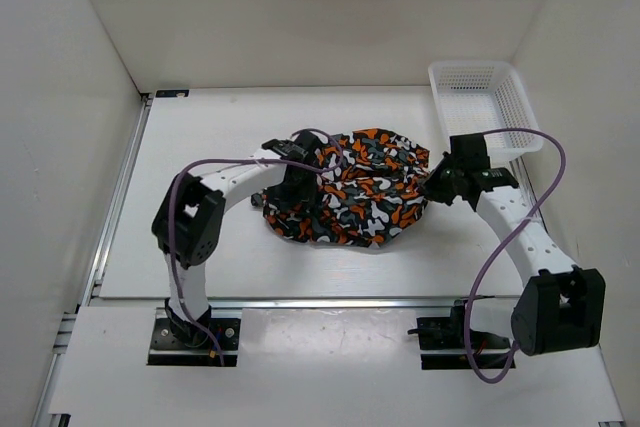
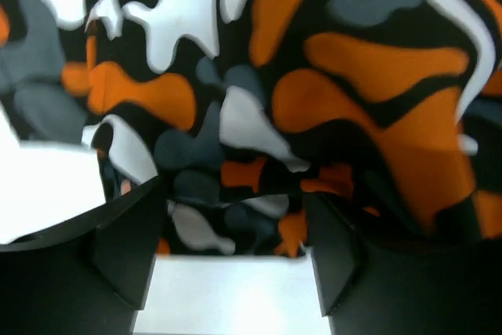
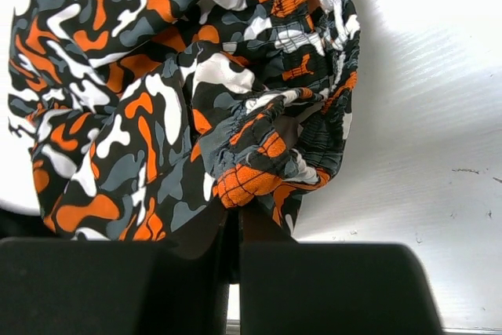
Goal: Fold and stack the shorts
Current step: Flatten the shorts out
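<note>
The two fingers [image 3: 329,288] of the right gripper [image 3: 235,221] are pressed tight together, and a bunched bit of the shorts [image 1: 360,192], near the stretchy top edge, is pinched between their tips. The cloth fans out from that pinch in folds of orange, black, grey and white. The fingers [image 2: 125,249] of the left gripper [image 2: 231,260] stand wide apart and hold nothing. Bare white table [image 2: 227,296] shows between them, and the shorts begin just past their tips. I cannot tell if the tips touch the cloth. The shorts lie on the table in a crumpled heap, not folded flat. A white basket [image 1: 480,107] sits at the far right corner of the table. From the basket, the shorts are to the left and nearer the arms, close to it but not touching it. The right gripper is at the side of the heap that faces the basket, just in front of the basket. The left gripper is at the other side of the heap, well apart from the basket. The right arm [image 1: 515,217] bends back from just in front of the basket to its base at the near edge. The left arm [image 1: 215,197] bends the other way, far to the left of the basket. A purple wire [image 1: 563,162] runs along each arm, and the right one loops across the near side of the basket
</note>
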You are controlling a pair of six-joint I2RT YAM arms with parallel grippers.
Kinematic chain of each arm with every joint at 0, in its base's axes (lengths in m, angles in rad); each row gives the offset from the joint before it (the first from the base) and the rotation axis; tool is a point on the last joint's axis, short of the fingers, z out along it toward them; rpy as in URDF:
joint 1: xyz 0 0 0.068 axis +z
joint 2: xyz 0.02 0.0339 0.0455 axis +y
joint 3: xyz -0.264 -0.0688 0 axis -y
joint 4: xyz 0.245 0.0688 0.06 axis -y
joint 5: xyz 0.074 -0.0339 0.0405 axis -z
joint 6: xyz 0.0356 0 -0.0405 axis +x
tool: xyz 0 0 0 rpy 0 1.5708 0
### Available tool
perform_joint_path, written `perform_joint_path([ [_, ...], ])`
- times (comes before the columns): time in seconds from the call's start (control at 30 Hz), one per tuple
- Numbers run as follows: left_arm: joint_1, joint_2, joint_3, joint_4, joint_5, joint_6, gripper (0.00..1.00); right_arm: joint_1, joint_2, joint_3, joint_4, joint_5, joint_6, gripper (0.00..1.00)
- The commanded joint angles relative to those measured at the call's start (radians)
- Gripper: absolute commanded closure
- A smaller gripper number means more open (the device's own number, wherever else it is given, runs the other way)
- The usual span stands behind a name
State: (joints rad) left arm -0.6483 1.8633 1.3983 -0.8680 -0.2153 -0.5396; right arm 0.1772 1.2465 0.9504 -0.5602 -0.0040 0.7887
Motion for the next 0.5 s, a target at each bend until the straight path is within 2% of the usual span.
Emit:
perform_joint_path([
  [0.0, -0.001, 0.036, 0.082, 0.03, -0.067, 0.03, 0.23, 0.002, -0.05, -0.01, -0.013, -0.011, -0.025, 1.0],
  [0.07, -0.001, 0.046, 0.093, 0.03, -0.067, 0.04, 0.41, 0.002, -0.073, -0.01, -0.014, -0.011, -0.025, 1.0],
  [0.1, -0.001, 0.046, 0.105, 0.03, -0.067, 0.04, 0.6, 0.002, -0.073, -0.01, -0.023, -0.011, -0.025, 1.0],
  [0.13, -0.001, 0.037, 0.114, 0.021, -0.067, 0.04, 0.9, 0.002, -0.082, -0.01, -0.023, -0.011, -0.025, 1.0],
  [0.33, -0.001, -0.094, 0.154, -0.058, -0.156, 0.03, 0.9, 0.002, -0.093, 0.028, -0.032, -0.011, -0.043, 1.0],
  [0.47, -0.001, -0.258, 0.179, -0.13, -0.138, 0.01, 0.9, 0.002, -0.107, 0.076, -0.05, -0.011, -0.054, 1.0],
])
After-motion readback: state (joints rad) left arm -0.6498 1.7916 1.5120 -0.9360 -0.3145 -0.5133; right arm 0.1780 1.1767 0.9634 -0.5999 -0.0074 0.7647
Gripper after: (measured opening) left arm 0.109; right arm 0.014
